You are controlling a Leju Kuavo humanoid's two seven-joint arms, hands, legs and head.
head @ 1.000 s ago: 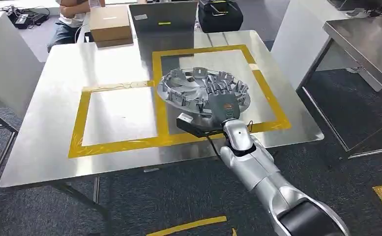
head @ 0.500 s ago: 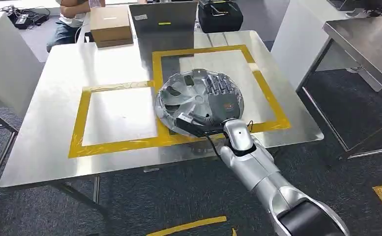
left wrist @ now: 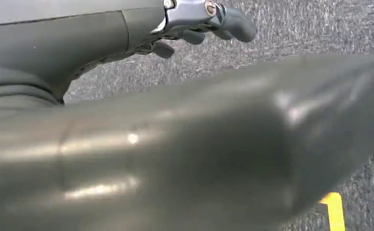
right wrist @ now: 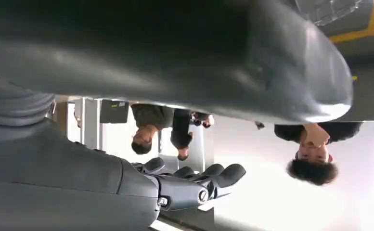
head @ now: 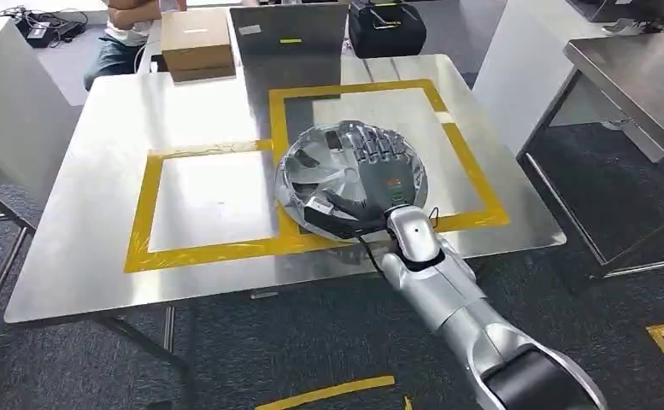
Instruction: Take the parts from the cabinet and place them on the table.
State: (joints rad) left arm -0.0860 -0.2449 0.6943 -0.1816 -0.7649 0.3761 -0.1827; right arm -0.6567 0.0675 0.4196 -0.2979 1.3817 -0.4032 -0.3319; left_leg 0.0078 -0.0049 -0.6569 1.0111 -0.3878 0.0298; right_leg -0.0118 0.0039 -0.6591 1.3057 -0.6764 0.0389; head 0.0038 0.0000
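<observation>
- Silver-grey wheel cover (head: 324, 175), the part to be set down, lies under the right hand (head: 379, 175) on the steel surface (head: 97, 213), inside the right-hand yellow tape square (head: 473, 184), over its edge at seven o'clock.
- A second ago the cover was tilted with its ribbed underside up; now it is flipped, spoked face up and lower, near flat.
- The right hand's fingers (head: 373, 145) lie spread over the cover's top towards twelve o'clock; whether anything grips beneath, I cannot tell.
- The left hand (left wrist: 204, 21) hangs over the carpet, fingers held out open, holding nothing.
- Judgement: placing looks almost done; release and withdrawal remain.
- A cardboard box (head: 194, 38) sits at the surface's eleven o'clock corner, and a person (head: 127, 26) sits beyond it.
</observation>
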